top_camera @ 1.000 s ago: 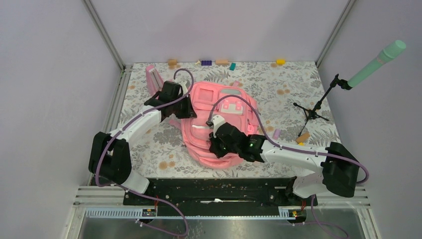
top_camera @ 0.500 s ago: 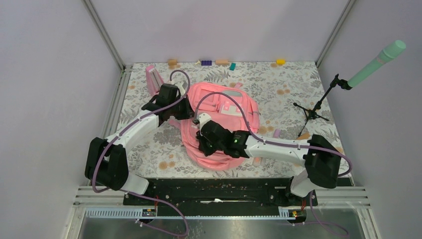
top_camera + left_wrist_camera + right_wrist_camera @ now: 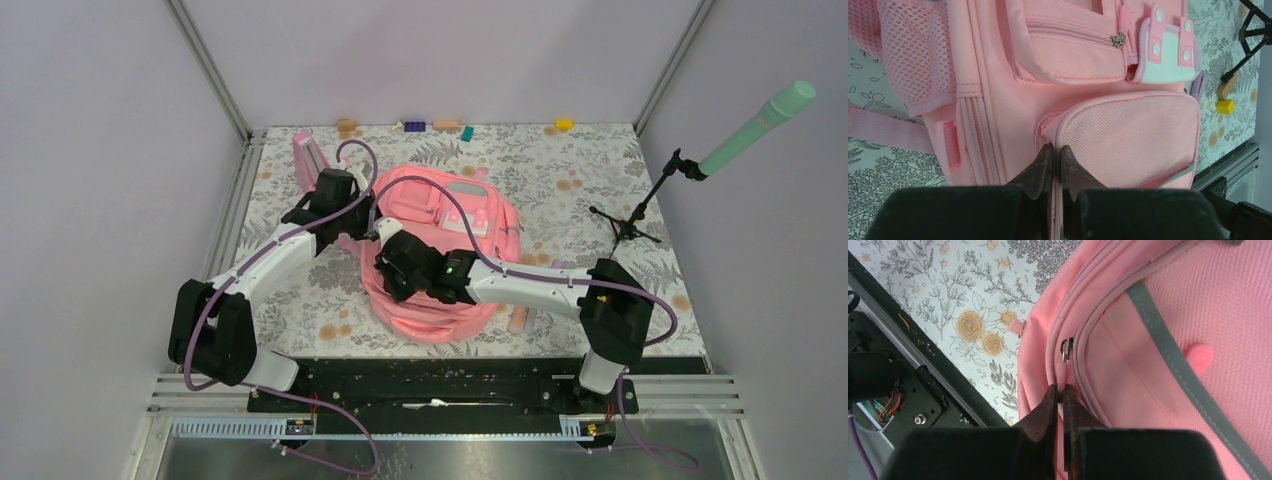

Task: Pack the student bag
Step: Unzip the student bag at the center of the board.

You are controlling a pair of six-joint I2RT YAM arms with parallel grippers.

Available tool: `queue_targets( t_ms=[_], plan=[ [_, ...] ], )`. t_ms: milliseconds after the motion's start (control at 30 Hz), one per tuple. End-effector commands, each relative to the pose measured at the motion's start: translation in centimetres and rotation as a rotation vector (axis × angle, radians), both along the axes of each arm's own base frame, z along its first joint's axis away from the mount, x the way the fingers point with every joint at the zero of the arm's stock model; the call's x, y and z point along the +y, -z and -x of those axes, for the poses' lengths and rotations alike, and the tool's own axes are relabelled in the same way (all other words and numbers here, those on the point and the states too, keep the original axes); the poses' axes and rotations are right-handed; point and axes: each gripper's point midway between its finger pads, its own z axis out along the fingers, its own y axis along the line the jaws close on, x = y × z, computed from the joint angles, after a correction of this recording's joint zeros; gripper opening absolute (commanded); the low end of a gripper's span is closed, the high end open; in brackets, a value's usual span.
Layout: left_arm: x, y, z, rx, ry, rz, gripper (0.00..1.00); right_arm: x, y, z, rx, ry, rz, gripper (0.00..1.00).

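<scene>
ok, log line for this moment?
left gripper: shut, pinching soft pink fabric backpack beside front mesh pocket | right gripper: shut on pink zip pull

We log the student bag [image 3: 440, 250] lying under the left gripper [image 3: 1053, 150] and right gripper [image 3: 1059, 390]. Beside the right gripper, bare table [image 3: 968, 300] runs to the black base rail [image 3: 908, 370]. Behind the left gripper lies the bag's pink strap [image 3: 308, 155]. The tripod [image 3: 625, 228] is well apart.
</scene>
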Motion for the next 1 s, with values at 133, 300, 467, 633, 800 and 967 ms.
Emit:
queue_targets(
  t_ms=[133,300,467,633,800,967],
  plan=[
    [-1.1,-3.3,-0.6,-0.091,0.011,0.104,0.00,3.5,-4.5,-3.8,-0.120,-0.017,-0.117,0.00],
    [-0.9,-3.2,-0.6,-0.093,0.002,0.102,0.00,3.6,-5.5,-5.6,-0.172,0.023,-0.112,0.00],
    [-0.7,-3.2,-0.8,-0.095,-0.008,0.102,0.00,3.3,-6.9,-5.8,-0.194,0.026,-0.127,0.00],
    [-0.3,-3.9,-1.0,-0.120,-0.006,0.108,0.19,1.5,-9.0,-4.1,-0.193,-0.010,-0.160,0.30],
    [1.6,-5.9,-1.7,-0.193,-0.044,0.080,0.71,-2.3,-9.8,-2.0,-0.196,-0.020,-0.158,0.64],
    [3.3,-8.9,-1.5,-0.328,-0.051,0.024,0.81,-7.8,-9.9,-1.1,-0.214,0.056,-0.115,0.73]
  ],
)
